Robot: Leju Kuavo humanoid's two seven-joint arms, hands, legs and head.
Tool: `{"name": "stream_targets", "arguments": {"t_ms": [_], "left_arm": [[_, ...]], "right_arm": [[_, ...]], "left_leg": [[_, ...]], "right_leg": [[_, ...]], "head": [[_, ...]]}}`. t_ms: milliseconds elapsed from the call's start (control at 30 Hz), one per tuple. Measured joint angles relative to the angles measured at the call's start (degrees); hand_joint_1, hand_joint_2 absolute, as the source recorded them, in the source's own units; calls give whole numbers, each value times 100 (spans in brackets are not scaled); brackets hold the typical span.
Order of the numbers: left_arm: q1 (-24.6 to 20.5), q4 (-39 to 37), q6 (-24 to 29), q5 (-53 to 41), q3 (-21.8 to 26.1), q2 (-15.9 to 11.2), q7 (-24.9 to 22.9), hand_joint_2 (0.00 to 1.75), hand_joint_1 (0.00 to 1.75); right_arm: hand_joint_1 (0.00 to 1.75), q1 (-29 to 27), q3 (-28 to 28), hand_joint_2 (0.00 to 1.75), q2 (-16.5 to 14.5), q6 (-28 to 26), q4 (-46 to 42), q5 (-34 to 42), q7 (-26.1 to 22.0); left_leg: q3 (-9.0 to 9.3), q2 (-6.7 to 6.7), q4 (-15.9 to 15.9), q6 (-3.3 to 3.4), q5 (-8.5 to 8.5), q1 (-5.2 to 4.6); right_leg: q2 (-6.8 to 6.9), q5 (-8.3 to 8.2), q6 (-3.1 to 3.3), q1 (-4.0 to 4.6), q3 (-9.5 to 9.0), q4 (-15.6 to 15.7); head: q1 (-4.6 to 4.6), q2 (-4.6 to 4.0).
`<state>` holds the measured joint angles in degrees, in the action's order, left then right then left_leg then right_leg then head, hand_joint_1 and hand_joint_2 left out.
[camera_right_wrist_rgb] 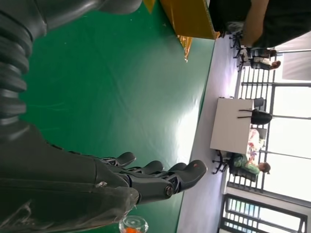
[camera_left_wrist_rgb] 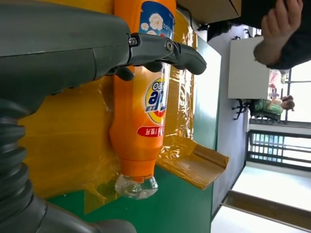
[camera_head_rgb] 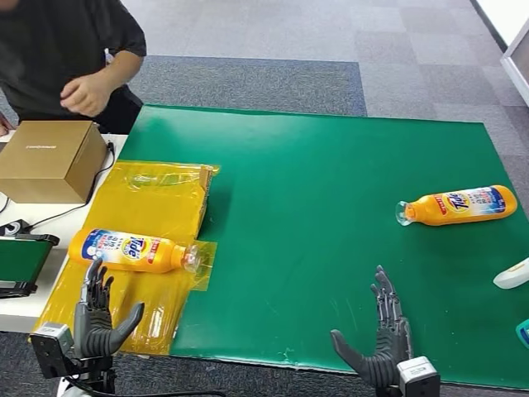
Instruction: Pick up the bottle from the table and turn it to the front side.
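An orange Tide bottle [camera_head_rgb: 132, 250] lies label-up on yellow film [camera_head_rgb: 146, 207] at the counter's [camera_head_rgb: 312, 207] left, just beyond the left hand [camera_head_rgb: 97, 318], whose fingers [camera_left_wrist_rgb: 165, 51] are spread wide and empty, like the right hand's [camera_head_rgb: 383, 343].

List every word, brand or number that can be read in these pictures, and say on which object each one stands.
"Tide": logo on the left orange bottle, near the left hand.
"Tide": logo on the right orange bottle.
Other print on both labels: too small to read.
Print on the cardboard box: too blurred to read.
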<state>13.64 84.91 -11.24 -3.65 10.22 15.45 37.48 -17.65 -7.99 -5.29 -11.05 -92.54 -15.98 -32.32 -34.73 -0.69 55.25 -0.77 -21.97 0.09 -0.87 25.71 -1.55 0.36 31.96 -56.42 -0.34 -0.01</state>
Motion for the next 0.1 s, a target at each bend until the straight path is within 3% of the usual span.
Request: {"name": "stream_targets", "arguments": {"t_ms": [100], "left_arm": [[-1, -18, 5, -3, 3, 1, 3, 175, 0]], "right_arm": [[0, -5, 22, 175, 0, 5, 0, -5, -23]], "left_leg": [[0, 0, 0, 0, 0, 0]], "right_leg": [[0, 0, 0, 0, 0, 0]], "head": [[-1, 0]]}}
